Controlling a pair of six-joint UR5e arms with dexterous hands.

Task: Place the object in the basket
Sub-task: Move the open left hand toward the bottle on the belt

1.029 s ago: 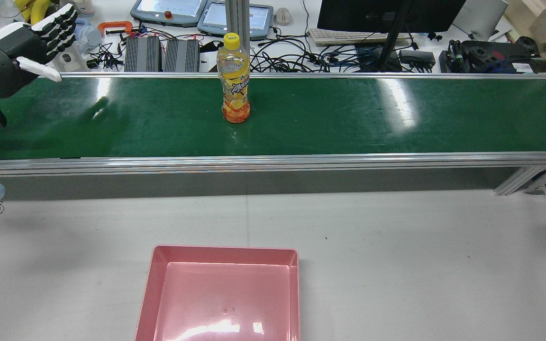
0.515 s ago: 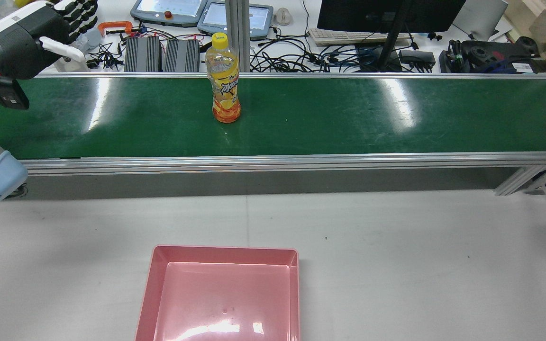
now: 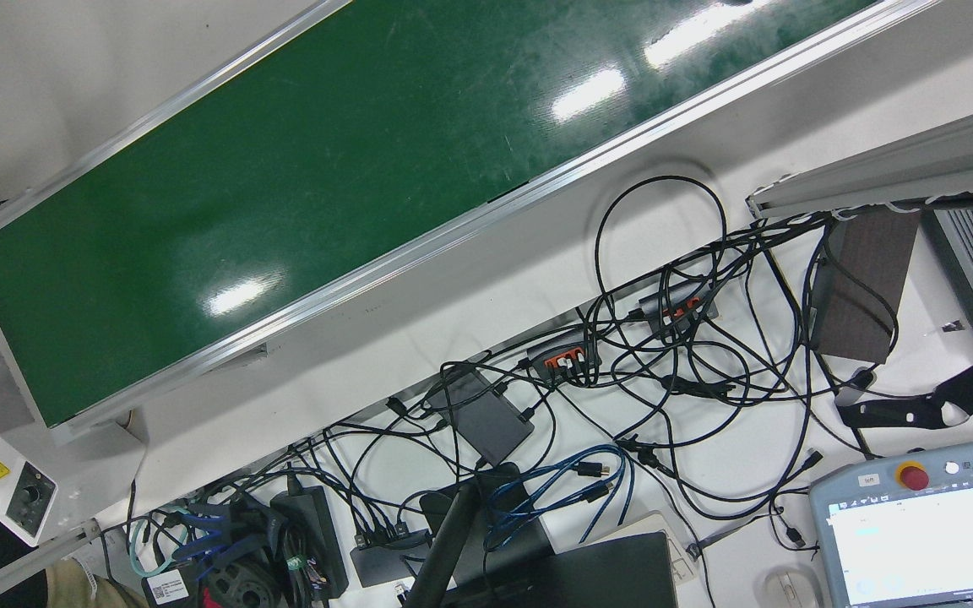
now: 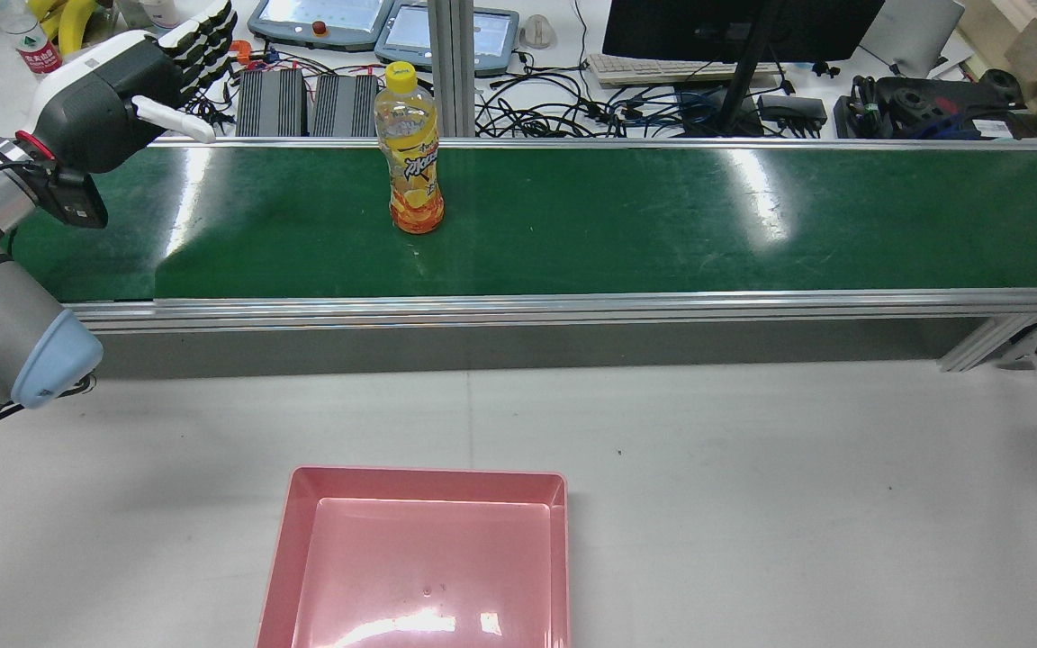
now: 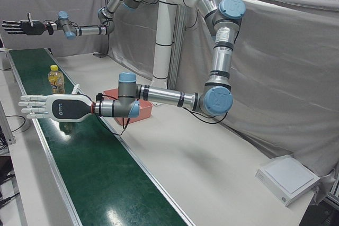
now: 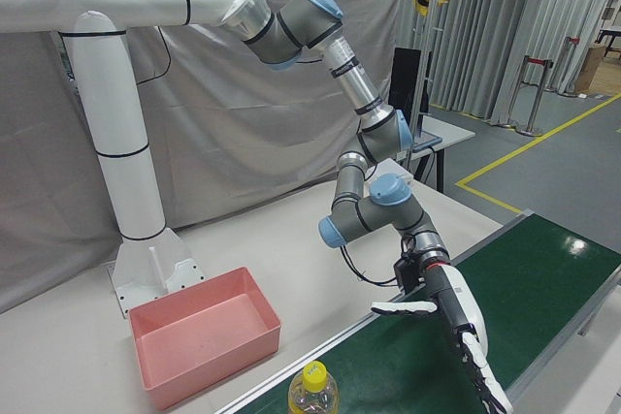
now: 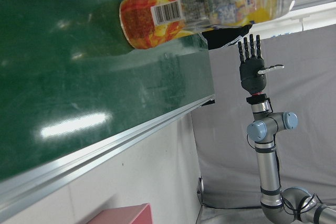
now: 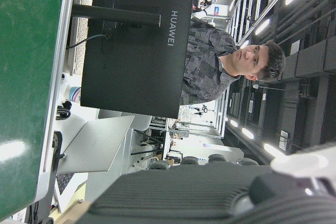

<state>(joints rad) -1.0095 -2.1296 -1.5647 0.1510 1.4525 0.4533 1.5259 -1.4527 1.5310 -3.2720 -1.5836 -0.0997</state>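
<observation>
An orange drink bottle [image 4: 410, 153] with a yellow cap stands upright on the green conveyor belt [image 4: 662, 225]. It also shows in the left-front view as the bottle [image 5: 55, 80] and lies sideways across the top of the left hand view [image 7: 210, 6]. My left hand [image 4: 127, 85] hovers open over the belt's left end, well left of the bottle, fingers stretched out flat [image 5: 32, 107]. My right hand [image 5: 21, 26] is open too, raised far off at the belt's other end. The pink basket [image 4: 428, 475] sits empty on the white table in front of the belt.
Behind the belt lie tangled cables [image 3: 664, 355], power bricks, teach pendants [image 4: 320, 20] and a monitor [image 4: 734, 27]. A vertical aluminium post [image 4: 451, 63] stands just behind the bottle. A person shows in the right hand view [image 8: 231, 61].
The bottle has travelled left along the belt. My left hand has swung right and further over the belt, closing the gap to the bottle, still open.
</observation>
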